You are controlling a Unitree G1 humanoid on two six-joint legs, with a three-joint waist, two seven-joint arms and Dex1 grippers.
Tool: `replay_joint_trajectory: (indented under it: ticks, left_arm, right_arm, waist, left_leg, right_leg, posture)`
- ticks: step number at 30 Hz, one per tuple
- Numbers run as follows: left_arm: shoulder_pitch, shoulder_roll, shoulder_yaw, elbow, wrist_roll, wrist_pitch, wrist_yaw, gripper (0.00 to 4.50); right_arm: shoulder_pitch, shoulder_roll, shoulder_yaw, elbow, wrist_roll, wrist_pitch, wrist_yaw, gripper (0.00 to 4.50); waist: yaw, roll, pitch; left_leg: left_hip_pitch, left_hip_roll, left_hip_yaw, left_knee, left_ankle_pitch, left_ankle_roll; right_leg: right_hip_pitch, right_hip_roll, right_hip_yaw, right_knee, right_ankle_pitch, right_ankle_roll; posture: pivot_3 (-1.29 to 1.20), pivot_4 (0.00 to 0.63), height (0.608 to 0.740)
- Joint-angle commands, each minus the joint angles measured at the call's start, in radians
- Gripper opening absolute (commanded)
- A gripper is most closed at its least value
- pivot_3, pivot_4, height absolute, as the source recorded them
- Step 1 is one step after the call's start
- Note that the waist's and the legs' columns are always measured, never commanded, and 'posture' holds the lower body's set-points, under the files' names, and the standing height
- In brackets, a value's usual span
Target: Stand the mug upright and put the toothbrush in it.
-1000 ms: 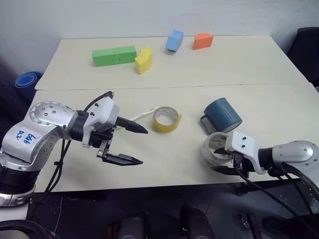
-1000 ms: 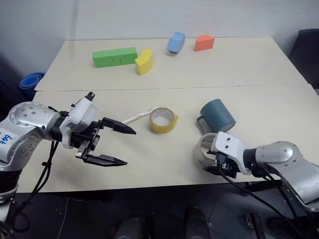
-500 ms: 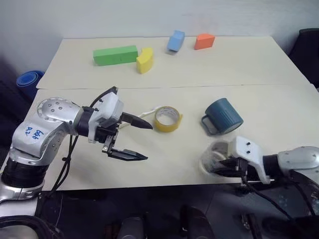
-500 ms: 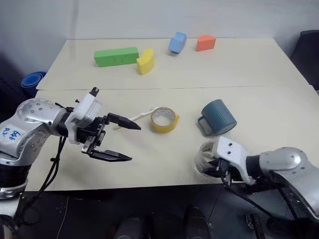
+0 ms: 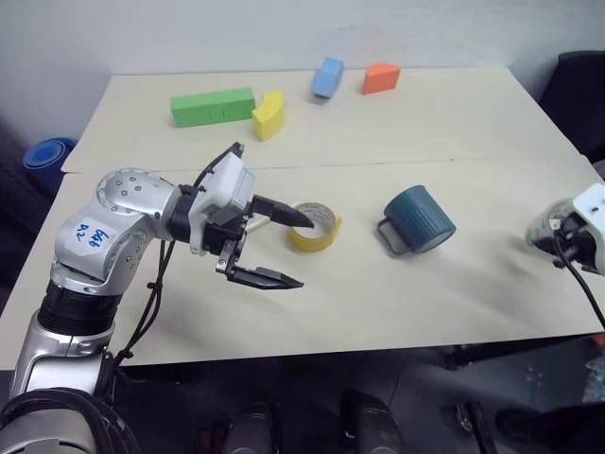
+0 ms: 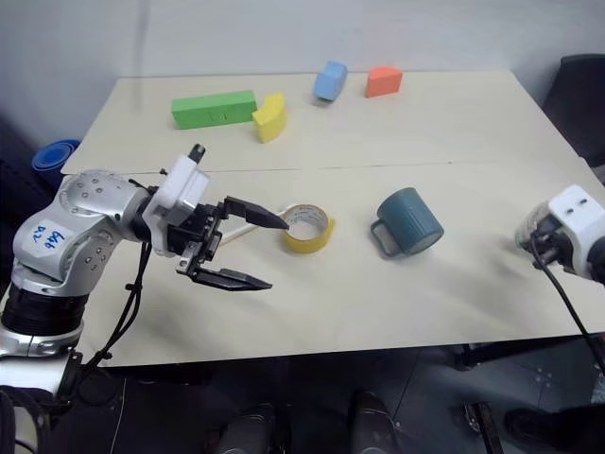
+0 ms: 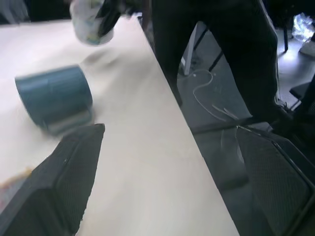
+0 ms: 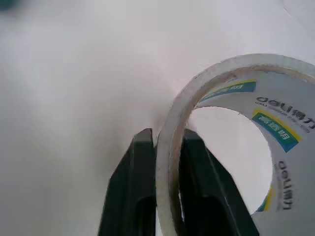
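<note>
The teal-blue mug (image 5: 421, 218) lies on its side right of the table's middle, handle toward the yellow tape roll (image 5: 317, 227). A short white piece of the toothbrush (image 6: 244, 229) shows left of that roll; my left gripper hides the rest. My left gripper (image 5: 304, 252) hovers open over the roll's near left side with nothing between its fingers. It sees the mug (image 7: 54, 96) ahead. My right gripper (image 8: 165, 140) is shut on the wall of a clear tape roll (image 8: 275, 128), held up at the table's far right edge (image 5: 546, 227).
Green (image 5: 213, 105), yellow (image 5: 268, 114), blue (image 5: 328, 77) and orange (image 5: 381, 78) foam blocks stand along the far side of the table. A black chair (image 5: 579, 95) is beyond the right edge. A blue object (image 5: 43, 156) sits on the floor at the left.
My right gripper closed on the clear tape roll and swung it from the table's front, near the mug, out to the far right. My left gripper edged right toward the yellow roll.
</note>
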Motion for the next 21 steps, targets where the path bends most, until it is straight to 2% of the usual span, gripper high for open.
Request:
replay_joint_trajectory:
  ticks: [1,3,5,9,13,16,18,21]
  left_arm:
    - [-0.012,-0.001,0.022,-0.022,-0.006,0.004,0.021,4.5]
    - [-0.003,0.005,0.034,-0.03,-0.007,0.008,0.028,4.5]
    - [0.008,0.016,0.045,-0.036,-0.01,0.013,0.032,4.5]
    - [0.034,0.043,0.064,-0.045,-0.01,0.017,0.038,4.5]
    - [0.058,0.079,0.1,-0.046,-0.017,0.026,0.051,4.5]
    - [0.077,0.112,0.133,-0.042,-0.015,0.029,0.058,4.5]
    - [0.094,0.139,0.165,-0.029,-0.013,0.032,0.063,4.5]
    - [0.125,0.182,0.212,0.005,0.004,0.023,0.076,4.5]
  right_arm:
    - [-0.135,0.038,0.034,0.224,-0.047,-0.089,-0.006,0.26]
    - [-0.182,0.046,0.054,0.309,-0.065,-0.117,0.002,0.98]
    - [-0.212,0.04,0.072,0.351,-0.087,-0.15,0.001,1.43]
    - [-0.244,-0.012,0.092,0.33,-0.139,-0.193,0.024,2.68]
    - [-0.262,-0.1,0.075,0.131,-0.126,-0.115,0.105,2.68]
    - [-0.283,-0.084,0.061,-0.09,-0.04,0.048,0.16,2.68]
    - [-0.294,-0.025,0.082,-0.294,0.044,0.186,0.172,2.68]
    - [-0.34,0.141,0.163,-0.526,0.136,0.34,0.123,2.68]
  waist:
    - [-0.002,0.001,0.0]
    - [-0.006,0.002,0.001]
    - [-0.003,0.002,0.001]
    - [-0.005,0.003,0.001]
    - [-0.004,0.01,0.005]
    - [-0.015,0.01,0.005]
    - [-0.019,0.009,0.005]
    - [-0.028,0.009,0.005]
  left_leg:
    - [0.0,0.0,0.0,-0.001,0.0,0.0]
    - [-0.001,0.0,0.0,0.0,0.0,0.0]
    - [-0.001,0.0,0.0,0.0,0.0,0.0]
    - [-0.001,0.0,0.0,0.001,0.0,0.0]
    - [-0.002,0.0,0.0,0.002,0.0,0.0]
    - [-0.002,0.001,0.0,0.002,0.0,0.0]
    - [-0.002,0.002,-0.001,0.001,0.0,-0.001]
    - [-0.001,0.004,-0.001,0.001,0.0,-0.002]
  right_leg:
    - [0.0,0.0,0.0,0.0,0.0,0.0]
    - [-0.001,0.0,0.0,0.0,0.0,0.0]
    - [-0.001,0.0,0.0,0.0,0.0,0.0]
    - [-0.001,0.0,0.0,0.0,0.0,0.0]
    - [-0.002,-0.001,0.001,0.001,0.0,0.0]
    - [-0.002,0.0,0.0,0.002,0.0,0.0]
    - [-0.002,0.001,0.0,0.003,0.0,0.0]
    - [-0.002,0.002,0.0,0.004,0.0,0.0]
  posture:
    - [0.0,0.15,0.74]
    - [0.0,0.15,0.74]
    - [0.0,0.15,0.74]
    - [0.0,0.15,0.74]
    - [0.0,0.15,0.74]
    - [0.0,0.15,0.74]
    - [0.0,0.15,0.74]
    - [0.0,0.15,0.74]
